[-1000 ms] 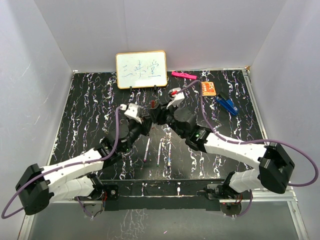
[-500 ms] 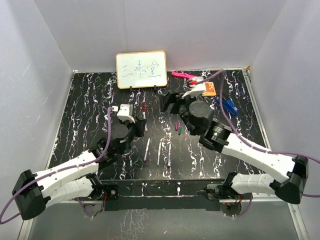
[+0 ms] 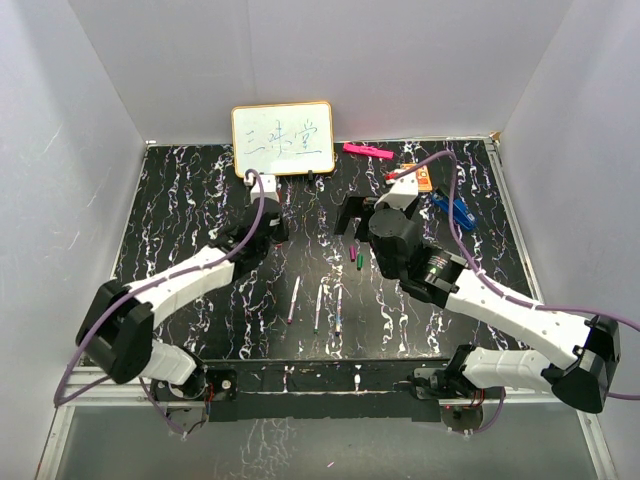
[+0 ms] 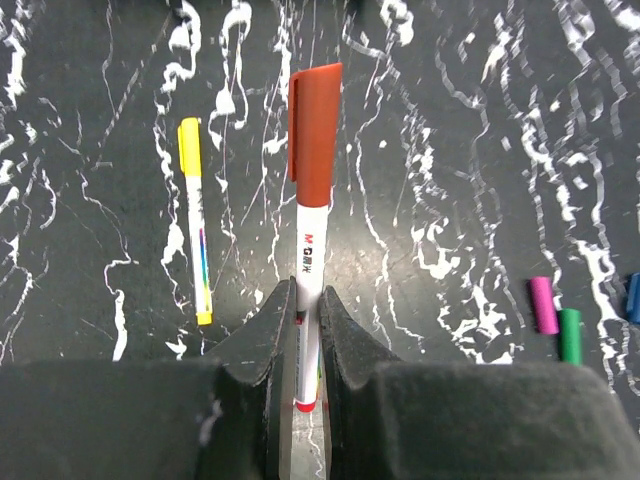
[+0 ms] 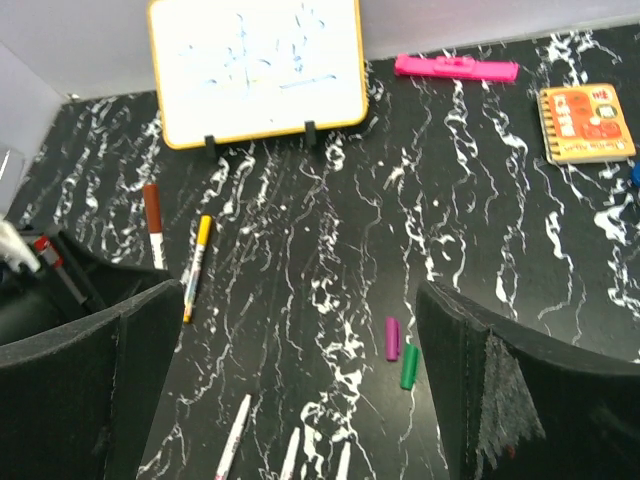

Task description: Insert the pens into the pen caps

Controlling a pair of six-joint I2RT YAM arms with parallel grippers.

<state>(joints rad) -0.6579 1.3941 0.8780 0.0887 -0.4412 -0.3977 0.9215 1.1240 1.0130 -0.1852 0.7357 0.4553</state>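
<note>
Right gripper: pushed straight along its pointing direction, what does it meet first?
Open right gripper likely meets bare table first. The magenta cap and green cap sit just right of that line; depth unclear.

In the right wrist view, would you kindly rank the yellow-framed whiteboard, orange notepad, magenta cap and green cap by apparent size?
Largest: yellow-framed whiteboard
Then: orange notepad
Smallest: magenta plastic cap and green plastic cap, too alike to rank
</note>
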